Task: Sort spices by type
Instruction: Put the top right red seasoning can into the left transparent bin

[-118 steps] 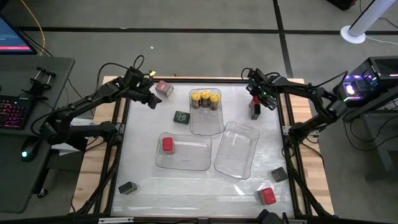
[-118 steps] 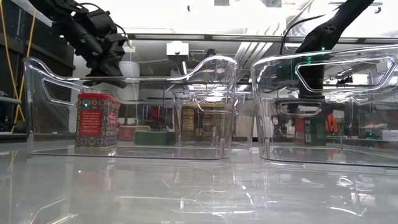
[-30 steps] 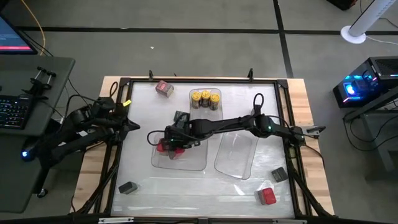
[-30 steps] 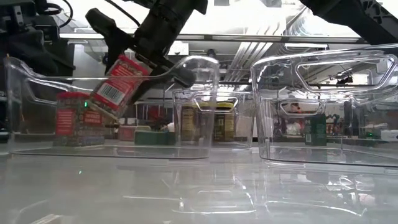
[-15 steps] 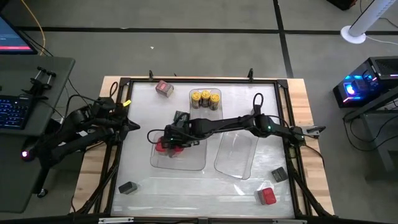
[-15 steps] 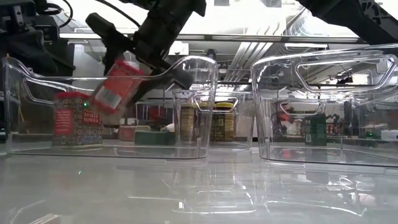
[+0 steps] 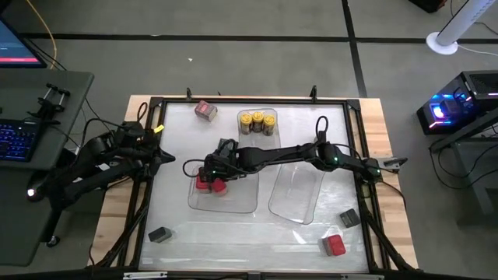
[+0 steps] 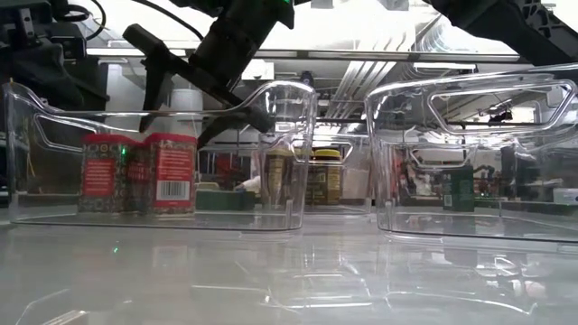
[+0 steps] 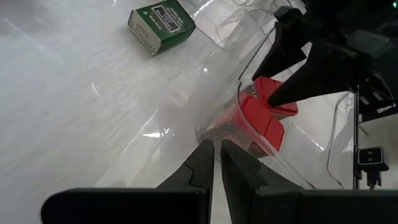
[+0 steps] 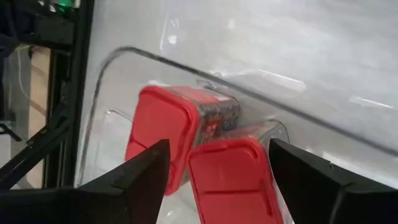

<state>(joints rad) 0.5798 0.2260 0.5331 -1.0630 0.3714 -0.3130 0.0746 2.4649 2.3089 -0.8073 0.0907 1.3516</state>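
While our left gripper (image 7: 166, 156) waits pinched shut at the table's left edge, our right gripper (image 7: 208, 174) hangs spread wide over two red square-topped spice tins (image 8: 140, 173) standing side by side in the clear plastic tray (image 7: 233, 204). Release looks done; next we lift clear.

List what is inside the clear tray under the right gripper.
Two red spice containers stand upright side by side in the tray, the open right gripper just above them. Nothing else shows; the arm covers part of it.

White table (image 7: 179, 148), three clear trays (image 7: 296, 187), green tin (image 9: 161, 23), loose red (image 7: 205, 110) and seemingly grey spices (image 7: 159, 234)
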